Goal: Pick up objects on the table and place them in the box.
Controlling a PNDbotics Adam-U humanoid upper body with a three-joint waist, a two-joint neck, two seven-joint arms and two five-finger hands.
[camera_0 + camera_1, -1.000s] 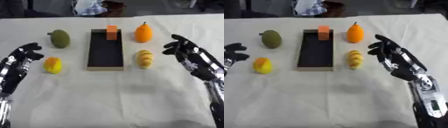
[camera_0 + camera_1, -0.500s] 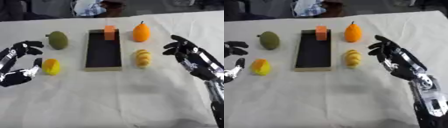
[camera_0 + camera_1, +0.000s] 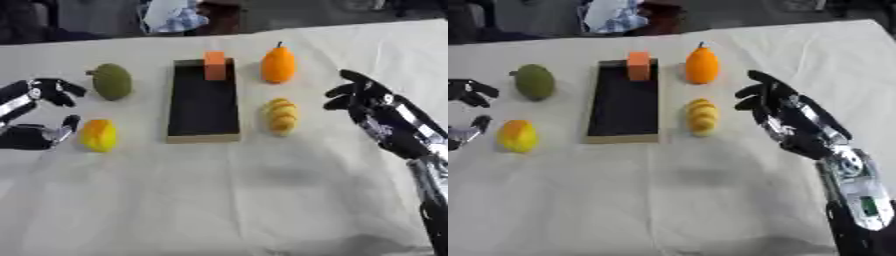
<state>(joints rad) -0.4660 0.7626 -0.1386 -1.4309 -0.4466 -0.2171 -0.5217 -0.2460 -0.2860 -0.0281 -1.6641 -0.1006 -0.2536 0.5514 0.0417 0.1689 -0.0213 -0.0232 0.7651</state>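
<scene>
Fingers (image 3: 54,89) of the left hand (image 3: 35,112) spread wide, thumb low and just beside the yellow-orange rounded fruit (image 3: 98,135), holding nothing. Fingers of the right hand (image 3: 785,117) are likewise splayed and empty, near the pale yellow ridged fruit (image 3: 702,116) but apart from it. Between the two hands lies the long black box with a tan rim (image 3: 204,138) on the white-clothed counter (image 3: 227,200), an orange block (image 3: 215,65) standing at its far end. A green oval fruit (image 3: 112,82) sits left of the box, an orange pear-shaped fruit (image 3: 278,63) right of it.
</scene>
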